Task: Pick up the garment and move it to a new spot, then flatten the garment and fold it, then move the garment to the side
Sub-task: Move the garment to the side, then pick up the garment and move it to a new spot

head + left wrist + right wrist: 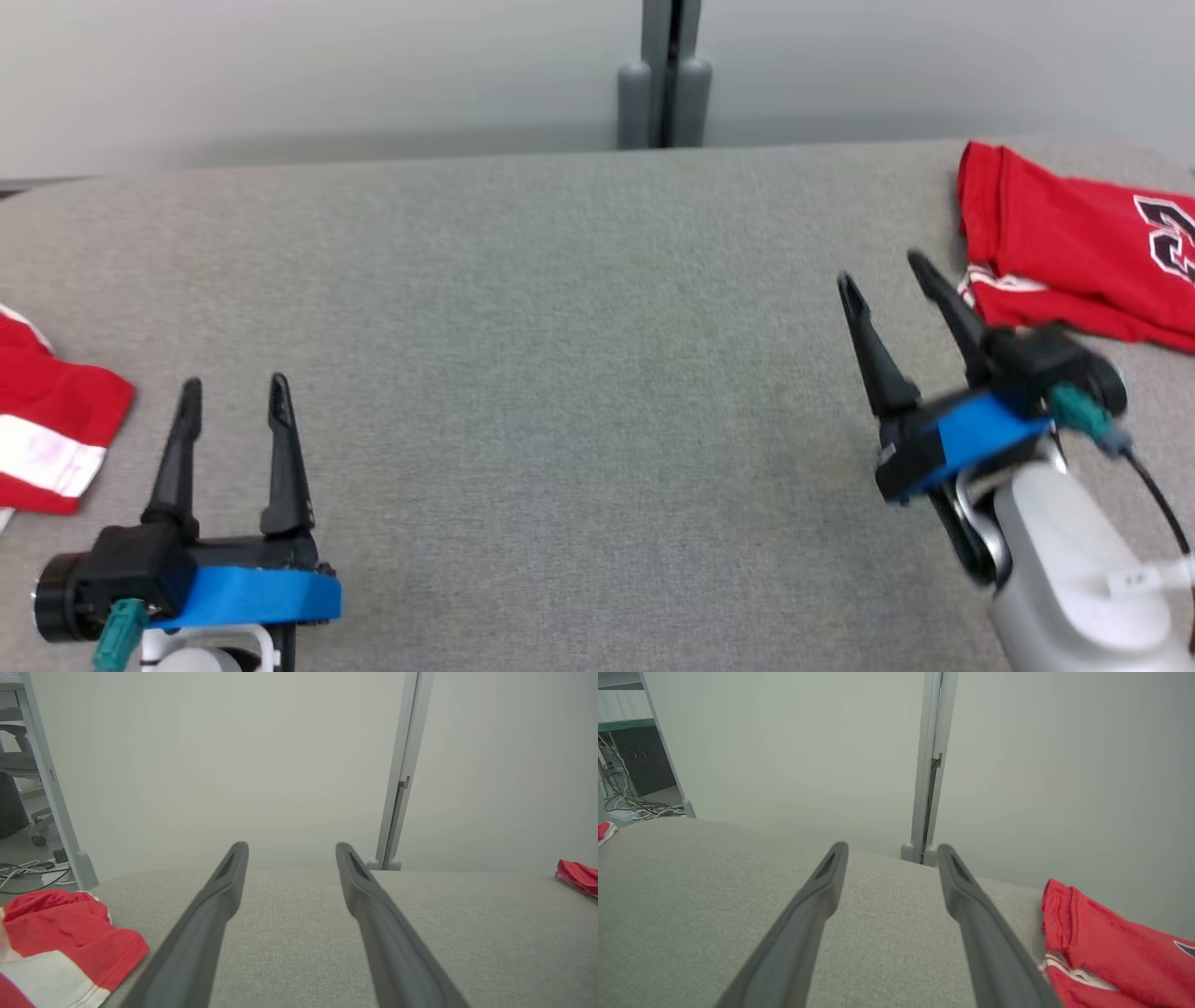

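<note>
Left end effector: fingers spread and empty, above the bare grey table at lower left; its base is cut off by the head view's bottom edge.
Right end effector: fingers apart, holding nothing, leaning left, slightly blurred; one finger runs just beside the red jersey, contact unclear.
Red jersey: far right of the table, folded over, cropped by the frame; its dark-and-white print is only partly visible.
Red-and-white garment: left table edge, near the left end effector, mostly out of frame.
Post: grey upright behind the table, top cut off.
</note>
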